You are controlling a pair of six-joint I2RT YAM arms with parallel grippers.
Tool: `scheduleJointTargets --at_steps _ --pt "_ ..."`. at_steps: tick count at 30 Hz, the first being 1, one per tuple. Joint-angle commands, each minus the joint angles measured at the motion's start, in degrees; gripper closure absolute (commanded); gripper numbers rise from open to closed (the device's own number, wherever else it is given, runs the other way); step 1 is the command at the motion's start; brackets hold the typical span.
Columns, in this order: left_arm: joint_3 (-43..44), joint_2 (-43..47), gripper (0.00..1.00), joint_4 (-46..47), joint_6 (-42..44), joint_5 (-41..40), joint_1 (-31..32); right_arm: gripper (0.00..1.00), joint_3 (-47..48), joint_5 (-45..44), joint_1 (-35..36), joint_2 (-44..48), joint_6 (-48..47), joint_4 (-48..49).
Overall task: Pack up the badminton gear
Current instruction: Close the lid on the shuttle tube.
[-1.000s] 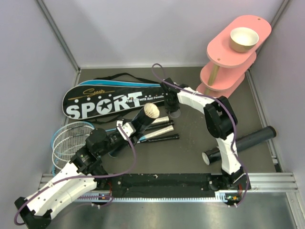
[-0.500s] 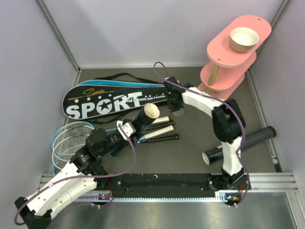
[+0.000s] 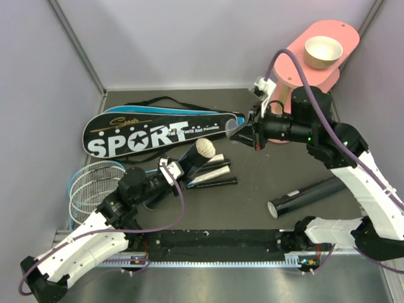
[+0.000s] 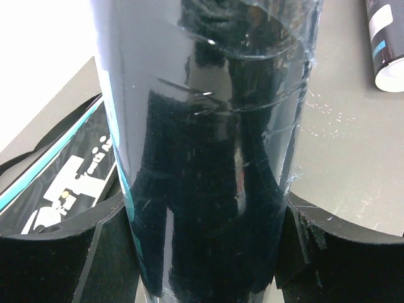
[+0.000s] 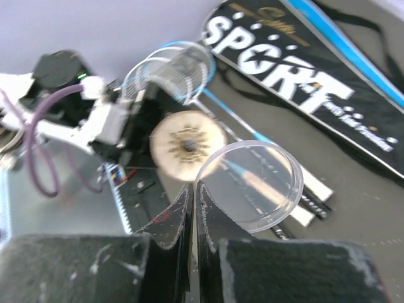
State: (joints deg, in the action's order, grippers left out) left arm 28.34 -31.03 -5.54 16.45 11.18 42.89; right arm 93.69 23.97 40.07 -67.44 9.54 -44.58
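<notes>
Right gripper (image 5: 192, 189), mine, with its fingertips pressed together on the rim of a clear cap (image 5: 249, 186). The thin wall of the cap is pinched between them and its round disc stands out to one side of the fingers. In the overhead view the gripper hangs above the tabletop (image 3: 252, 196), just off the right-hand end of the black bag (image 3: 158, 132) lettered SPORT.

Outward from the cap, down and to my left, lies the mouth of the black tube (image 3: 189, 159), filled by a white shuttlecock (image 3: 203, 147). Cap and mouth are apart, with open air between them.

My left gripper (image 3: 170, 173) is clamped round the tube's body, jaws wide because the tube is wide. The tube's long axis runs from that gripper up and rightward, so its open end is tilted toward the cap. In the right wrist view the shuttlecock shows almost end-on just beyond the cap's rim, so the axis points nearly at that gripper.

As I judge it, the coming move turns on bringing the cap's face square to this axis and travelling along it. The right arm carries the cap and is the one to close the gap.

The second tube (image 3: 309, 196) lies flat to the right. The rackets (image 3: 91, 183) lie outside the bag at the left.
</notes>
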Motion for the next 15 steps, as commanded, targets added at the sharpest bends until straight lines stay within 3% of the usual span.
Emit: scheduleJointTargets --at_steps 1,9,15 --pt "1.1 -0.3 0.95 4.7 1.0 1.7 0.2 1.0 4.5 2.9 6.5 -5.2 -0.9 -7.5" --pt "1.2 -0.4 0.95 4.6 0.9 3.9 0.2 1.0 5.7 1.3 11.3 -9.0 0.7 -5.1" --pt "1.2 -0.4 0.95 4.6 0.8 7.4 0.2 1.0 4.2 5.8 11.3 -10.1 2.8 -3.4"
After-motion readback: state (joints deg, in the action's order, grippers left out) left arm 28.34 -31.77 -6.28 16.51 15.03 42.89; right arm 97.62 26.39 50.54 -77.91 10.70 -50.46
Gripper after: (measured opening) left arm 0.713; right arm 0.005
